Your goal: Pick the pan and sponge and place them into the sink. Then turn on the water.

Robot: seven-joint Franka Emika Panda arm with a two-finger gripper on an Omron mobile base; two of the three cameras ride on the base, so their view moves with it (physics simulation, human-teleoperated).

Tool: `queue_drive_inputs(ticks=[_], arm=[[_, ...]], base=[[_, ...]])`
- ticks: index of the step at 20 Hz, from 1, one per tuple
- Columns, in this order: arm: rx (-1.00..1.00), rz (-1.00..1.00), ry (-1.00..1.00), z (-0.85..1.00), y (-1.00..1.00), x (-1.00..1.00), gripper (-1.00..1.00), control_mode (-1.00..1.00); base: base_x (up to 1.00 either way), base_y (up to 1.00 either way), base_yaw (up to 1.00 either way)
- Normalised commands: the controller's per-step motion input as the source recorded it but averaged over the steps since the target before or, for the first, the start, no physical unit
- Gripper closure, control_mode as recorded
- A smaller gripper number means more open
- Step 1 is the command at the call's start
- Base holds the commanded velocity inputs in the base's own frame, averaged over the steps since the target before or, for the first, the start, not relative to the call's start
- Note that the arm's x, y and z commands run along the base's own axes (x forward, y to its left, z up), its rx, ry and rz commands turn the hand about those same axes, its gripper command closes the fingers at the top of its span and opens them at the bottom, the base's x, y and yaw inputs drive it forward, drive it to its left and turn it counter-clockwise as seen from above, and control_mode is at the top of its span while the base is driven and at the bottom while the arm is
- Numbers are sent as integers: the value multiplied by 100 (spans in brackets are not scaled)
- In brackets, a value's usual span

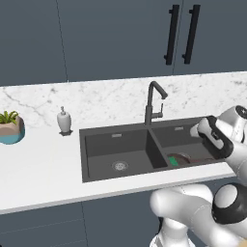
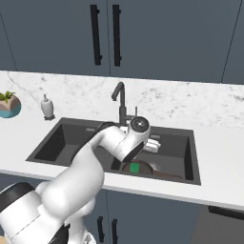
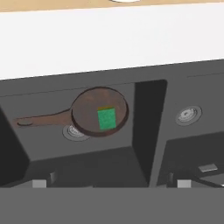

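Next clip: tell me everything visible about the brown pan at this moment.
The round, shallow, dark brown pan lies flat on the floor of one basin of the dark grey double-basin sink, partly over that basin's round silver drain. Its thin handle runs along the basin floor. A small green sponge rests inside it. Nothing grips it.
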Motion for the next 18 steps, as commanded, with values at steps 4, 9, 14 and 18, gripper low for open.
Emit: queue_drive_inputs(ticks=[4,9,14,18], arm=[[0,0,0,8,0,2,-100,-100],[6,0,-4,34,-14,3,-100,-100],[8,0,-13,51,0,-5,-100,-100],[6,0,-12,36,0,0,-100,-100]], base=[[0,0,0],[0,0,0],[0,0,0],[0,0,0]])
